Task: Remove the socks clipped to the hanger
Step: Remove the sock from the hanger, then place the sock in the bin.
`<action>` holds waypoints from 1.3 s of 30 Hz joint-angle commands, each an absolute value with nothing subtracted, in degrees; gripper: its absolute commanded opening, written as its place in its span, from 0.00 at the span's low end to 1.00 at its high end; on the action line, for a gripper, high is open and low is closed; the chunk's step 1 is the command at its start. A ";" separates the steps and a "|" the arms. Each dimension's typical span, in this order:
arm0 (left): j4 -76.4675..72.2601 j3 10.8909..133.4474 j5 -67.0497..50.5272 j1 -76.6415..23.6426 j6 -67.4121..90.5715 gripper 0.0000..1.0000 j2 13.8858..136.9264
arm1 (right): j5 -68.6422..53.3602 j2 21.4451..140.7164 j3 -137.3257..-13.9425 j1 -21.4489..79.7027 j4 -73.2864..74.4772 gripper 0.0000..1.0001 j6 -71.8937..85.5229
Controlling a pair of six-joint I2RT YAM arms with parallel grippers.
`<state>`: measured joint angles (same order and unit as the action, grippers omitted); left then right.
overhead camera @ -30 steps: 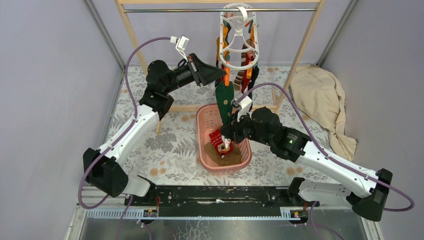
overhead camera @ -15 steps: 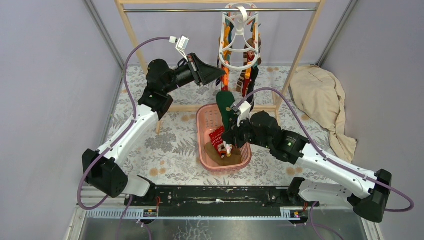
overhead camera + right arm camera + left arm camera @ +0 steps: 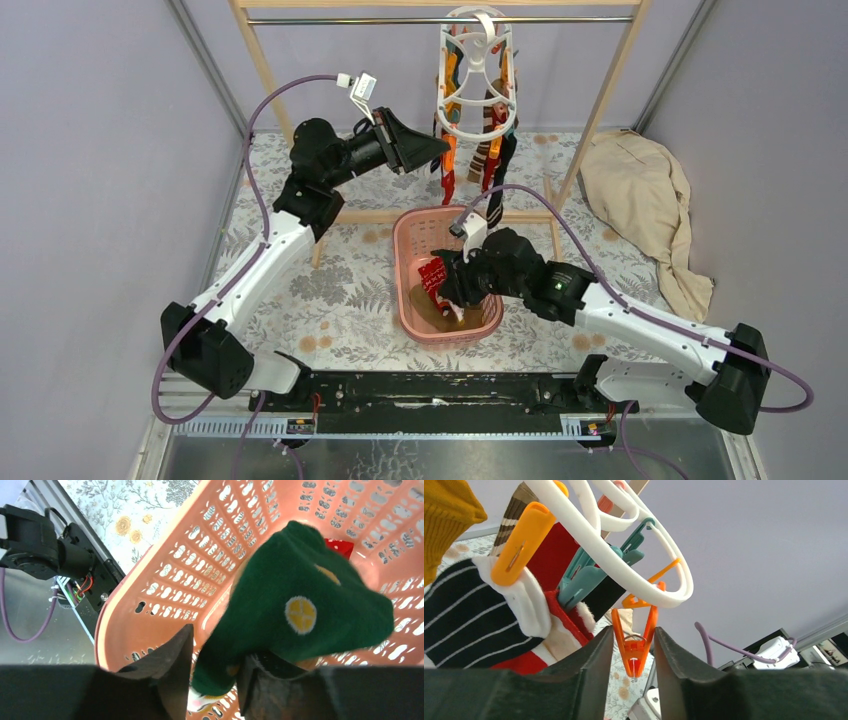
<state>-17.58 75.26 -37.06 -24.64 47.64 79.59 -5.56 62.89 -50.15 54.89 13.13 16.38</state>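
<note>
At the back, on the wooden rack (image 3: 262,60): the hanger (image 3: 596,552) hangs by its hook, a smooth white plastic oval of two rings with orange and teal clips dangling from it.
Socks on the hanger: a ribbed mustard sock (image 3: 444,515), a black sock with thin white stripes and a fleecy white cuff (image 3: 464,615), a red sock (image 3: 554,555), and a brown-and-white striped one behind them.
Left gripper (image 3: 634,632): raised to the hanger's lower rim, its dark fingers close against both sides of an orange clip (image 3: 634,650); the clip is a slim V of plastic with nothing in its mouth.
Right gripper (image 3: 215,645): low over the basket (image 3: 165,580), jaws standing apart, the end of the green sock (image 3: 310,595) lying in the gap.
Green sock: soft dark knit with round yellow spots, bunched and blurred, inside the basket's walls.
Basket: salmon-pink plastic, rounded oblong, its walls pierced with rows of oval holes; it sits on the floral table cover (image 3: 330,290) below the hanger.
In the basket: a red sock with white pattern (image 3: 432,275) on an olive-brown one (image 3: 430,312).
Far right: a crumpled beige cloth (image 3: 640,190).
</note>
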 commanded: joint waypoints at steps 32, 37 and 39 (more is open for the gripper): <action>-0.18 69.65 -23.06 -26.60 31.35 0.64 70.30 | 11.18 56.15 -55.45 54.53 13.54 0.74 17.60; 1.85 68.65 -17.85 -31.08 28.98 0.64 72.07 | 14.74 53.18 -56.26 54.58 15.90 0.80 19.12; 1.87 68.73 -15.99 -32.76 28.31 0.64 73.19 | 15.70 51.90 -56.34 54.58 16.69 0.81 19.39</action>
